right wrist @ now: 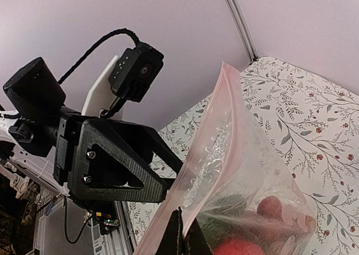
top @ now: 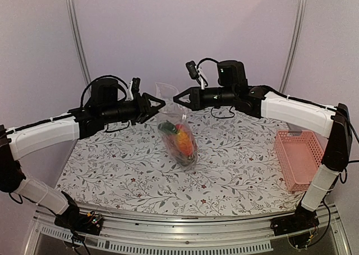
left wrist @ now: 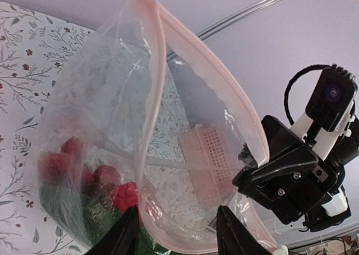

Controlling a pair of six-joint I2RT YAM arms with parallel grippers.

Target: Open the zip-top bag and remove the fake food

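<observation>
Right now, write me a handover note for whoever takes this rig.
Right fingers: shut on the bag rim, holding it up over the table.
Left fingers: open, either side of the opposite rim; no firm grip shows.
Bag mouth: open.
Food: inside, at the bottom.
Done: zip parted.
Left: take the food out.

The fake food (left wrist: 120,196) (red and green) blurs behind the zip-top bag (left wrist: 101,87).
</observation>
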